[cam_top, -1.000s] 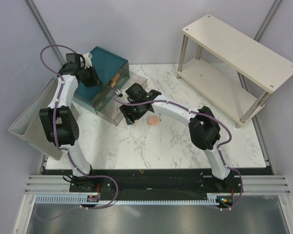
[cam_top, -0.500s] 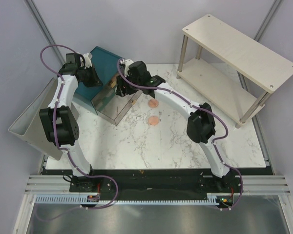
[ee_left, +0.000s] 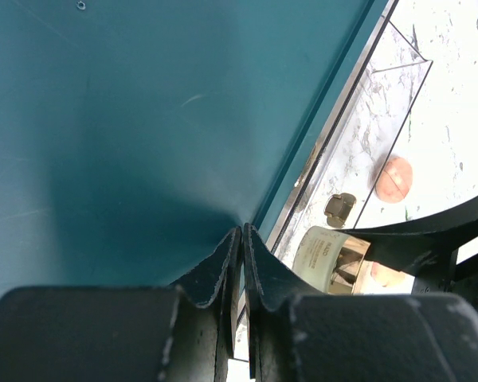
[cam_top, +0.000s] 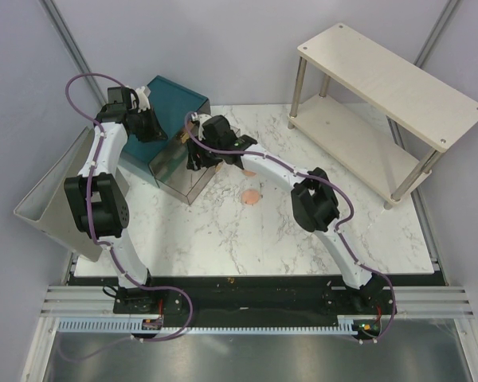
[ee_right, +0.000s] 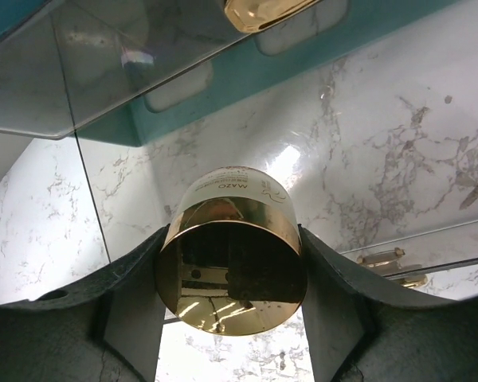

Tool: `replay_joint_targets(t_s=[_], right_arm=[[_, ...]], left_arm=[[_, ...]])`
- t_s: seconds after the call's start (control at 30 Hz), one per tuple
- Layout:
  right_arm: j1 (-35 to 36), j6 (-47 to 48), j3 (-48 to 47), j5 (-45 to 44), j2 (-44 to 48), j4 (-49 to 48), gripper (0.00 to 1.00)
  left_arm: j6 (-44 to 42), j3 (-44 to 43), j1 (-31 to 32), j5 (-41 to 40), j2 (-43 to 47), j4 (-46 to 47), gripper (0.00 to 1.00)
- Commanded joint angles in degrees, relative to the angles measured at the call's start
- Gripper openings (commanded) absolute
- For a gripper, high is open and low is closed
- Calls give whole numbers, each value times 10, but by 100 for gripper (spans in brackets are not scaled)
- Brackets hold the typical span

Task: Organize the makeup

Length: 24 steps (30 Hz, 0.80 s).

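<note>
My right gripper [ee_right: 233, 239] clamps the gold tin [ee_right: 231, 274]; clear drawer [ee_right: 88, 72] just ahead. Left gripper [ee_left: 241, 255] narrow, nearly closed, against teal box [ee_left: 143, 119].

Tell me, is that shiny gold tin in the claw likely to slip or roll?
Probably slippery: the gold tin has a mirror-smooth wall, gripped by the right claw only at its sides. Being round, it may roll if laid sideways. It looks rigid.
</note>
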<state>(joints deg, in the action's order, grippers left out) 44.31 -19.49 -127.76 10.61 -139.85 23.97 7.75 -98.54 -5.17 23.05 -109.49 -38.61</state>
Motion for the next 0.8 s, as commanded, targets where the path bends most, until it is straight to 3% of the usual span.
replay_joint_targets(t_s=[0.0,0.17,0.47,0.57,0.77], right_arm=[[9,-8,-14,9,8,-39,65],[9,-13,-13,12,5,-43,79],[5,-12,-8,-19,40,-44,82],[-5,1,30,-80,95,-47,82],[-50,9,220,-207,222,-104,80]], left_arm=[[-18,44,10,-2,-46,-127,14],[-19,44,10,-1,-45,-127,14],[-19,43,10,-3,-43,-127,15],[-19,45,11,-3,-42,-127,15],[-24,46,11,-7,-40,-127,15]])
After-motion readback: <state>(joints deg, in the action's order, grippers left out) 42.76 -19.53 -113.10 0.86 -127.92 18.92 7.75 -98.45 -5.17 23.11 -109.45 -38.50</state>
